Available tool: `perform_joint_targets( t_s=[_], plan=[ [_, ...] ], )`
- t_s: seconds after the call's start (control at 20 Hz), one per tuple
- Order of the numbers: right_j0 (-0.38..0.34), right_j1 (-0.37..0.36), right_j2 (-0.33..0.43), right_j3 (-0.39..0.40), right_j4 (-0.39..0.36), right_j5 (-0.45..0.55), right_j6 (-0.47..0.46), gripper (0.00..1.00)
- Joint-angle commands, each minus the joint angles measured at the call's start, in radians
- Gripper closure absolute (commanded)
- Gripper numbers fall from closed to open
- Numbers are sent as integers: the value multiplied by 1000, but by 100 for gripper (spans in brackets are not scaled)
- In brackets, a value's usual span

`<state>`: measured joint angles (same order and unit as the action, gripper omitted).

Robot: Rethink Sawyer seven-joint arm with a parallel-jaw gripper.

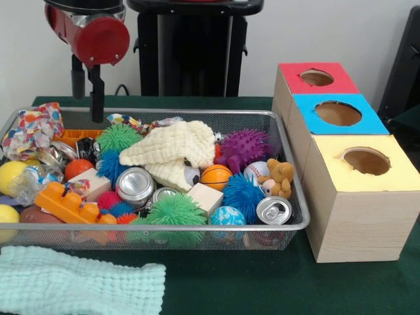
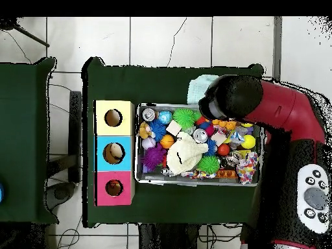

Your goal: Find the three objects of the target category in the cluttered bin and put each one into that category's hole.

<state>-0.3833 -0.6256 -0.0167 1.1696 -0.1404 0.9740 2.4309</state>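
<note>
Red-armed hand (image 1: 97,98) (grip unclear) hangs over the bin's (image 1: 289,141) corner beside the crumpled wrappers (image 1: 33,128).

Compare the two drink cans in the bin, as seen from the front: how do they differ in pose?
The left can lies tilted among the toys, its round end showing; the right can stands upright in the near corner, its pull-tab top facing up. The left can looks bigger. Both are silver.

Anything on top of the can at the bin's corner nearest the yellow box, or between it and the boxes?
Nothing lies on the can; its top is bare. Only the bin's mesh wall stands between it and the yellow box.
</note>
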Motion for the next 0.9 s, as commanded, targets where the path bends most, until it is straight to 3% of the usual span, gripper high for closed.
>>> perform_joint_targets(
  t_s=[0.05,0.45,0.9],
  plan=[
    [25,27,73,125,-47,30,-140,0],
    [89,9,49,160,-18,60,-34,0],
    [190,-5,3,224,27,19,130,0]
  ],
)
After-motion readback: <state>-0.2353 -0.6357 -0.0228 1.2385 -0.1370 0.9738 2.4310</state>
